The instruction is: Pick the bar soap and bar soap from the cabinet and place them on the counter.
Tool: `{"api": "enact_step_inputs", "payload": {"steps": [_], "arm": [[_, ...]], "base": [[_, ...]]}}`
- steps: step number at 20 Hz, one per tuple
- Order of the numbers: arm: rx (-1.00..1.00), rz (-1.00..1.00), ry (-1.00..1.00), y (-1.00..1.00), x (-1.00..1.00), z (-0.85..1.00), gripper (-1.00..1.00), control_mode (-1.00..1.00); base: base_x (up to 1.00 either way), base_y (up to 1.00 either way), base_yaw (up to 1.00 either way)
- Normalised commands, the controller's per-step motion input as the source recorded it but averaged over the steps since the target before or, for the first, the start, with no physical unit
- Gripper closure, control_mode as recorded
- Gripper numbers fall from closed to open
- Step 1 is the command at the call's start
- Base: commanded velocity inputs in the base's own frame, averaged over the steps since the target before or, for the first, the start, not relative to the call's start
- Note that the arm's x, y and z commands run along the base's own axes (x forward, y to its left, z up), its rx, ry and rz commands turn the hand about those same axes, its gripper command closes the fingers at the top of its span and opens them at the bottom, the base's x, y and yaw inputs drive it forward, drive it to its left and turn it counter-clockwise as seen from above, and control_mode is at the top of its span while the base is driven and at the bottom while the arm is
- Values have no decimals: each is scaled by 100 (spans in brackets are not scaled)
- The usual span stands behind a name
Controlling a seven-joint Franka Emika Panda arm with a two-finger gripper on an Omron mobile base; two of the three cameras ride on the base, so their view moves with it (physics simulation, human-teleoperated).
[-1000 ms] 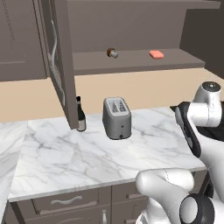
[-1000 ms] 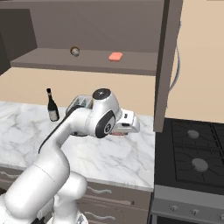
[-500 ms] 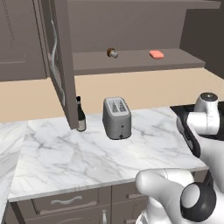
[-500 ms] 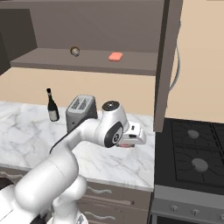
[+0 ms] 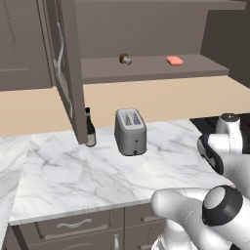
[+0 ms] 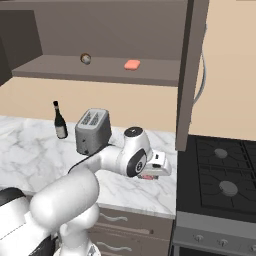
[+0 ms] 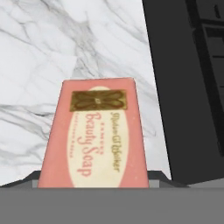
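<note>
One salmon-pink bar soap (image 7: 94,135), labelled "Beauty Soap", sits between my fingertips (image 7: 31,178), just over the white marble counter (image 7: 43,48). In the right base view my gripper (image 6: 150,175) is low over the counter's (image 6: 30,155) right end, shut on that bar soap (image 6: 147,177). The other bar soap (image 5: 174,60) (image 6: 132,64) lies on the shelf of the open cabinet (image 5: 146,71) (image 6: 60,67), toward its right side.
A silver toaster (image 5: 130,131) (image 6: 92,131) and a dark bottle (image 5: 90,128) (image 6: 59,120) stand at the back of the counter. A small round knob-like object (image 5: 125,59) (image 6: 86,58) rests on the shelf. A black stove (image 6: 220,175) (image 7: 188,87) adjoins the counter's right end. The cabinet door (image 5: 63,63) hangs open.
The arm has swung to the right and down, carrying the bar soap from near the toaster to the counter's right end beside the stove.
</note>
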Motion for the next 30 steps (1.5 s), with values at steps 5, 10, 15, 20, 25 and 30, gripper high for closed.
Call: {"api": "enact_step_inputs", "payload": {"steps": [5, 10, 15, 20, 25, 30], "arm": [[0, 0, 2, -6, 6, -33, 100, -100], [0, 0, 4, 0, 7, -20, 100, -100], [2, 0, 3, -9, 15, -24, 100, -100], [3, 0, 2, -12, 17, -23, 100, -100], [3, 0, 2, -9, 14, -20, 100, -100], [2, 0, 1, -5, 9, -19, 100, -100]], "base": [[0, 0, 0], [0, 0, 0], [0, 0, 0], [0, 0, 0], [0, 0, 0], [0, 0, 0]]}}
